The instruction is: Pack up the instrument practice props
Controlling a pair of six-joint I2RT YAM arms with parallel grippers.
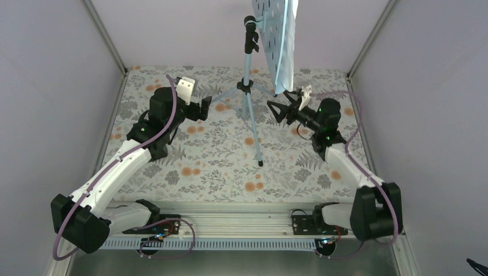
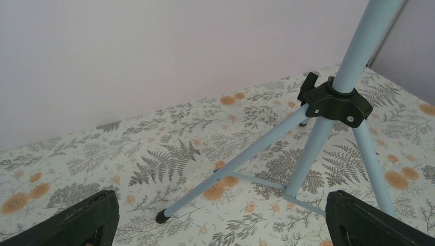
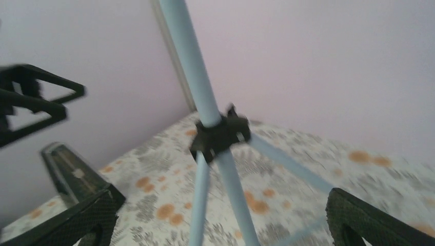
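Observation:
The light blue tripod music stand (image 1: 248, 86) stands at the back middle, its hole-dotted tray (image 1: 275, 40) tilted up high. I cannot tell a lavender sheet apart from the tray. My left gripper (image 1: 202, 108) is open and empty, left of the stand's legs (image 2: 267, 146); its fingers (image 2: 77, 220) are spread wide. My right gripper (image 1: 279, 109) is open and empty, right of the legs and facing the black leg hub (image 3: 220, 136). A dark wedge-shaped finger of my left gripper shows blurred beyond the stand in the right wrist view.
A floral cloth (image 1: 207, 167) covers the table. Lavender walls (image 1: 52, 86) close in the left, back and right sides. The stand's near leg ends at a black foot (image 1: 260, 164). A metal rail (image 1: 230, 210) runs along the near edge.

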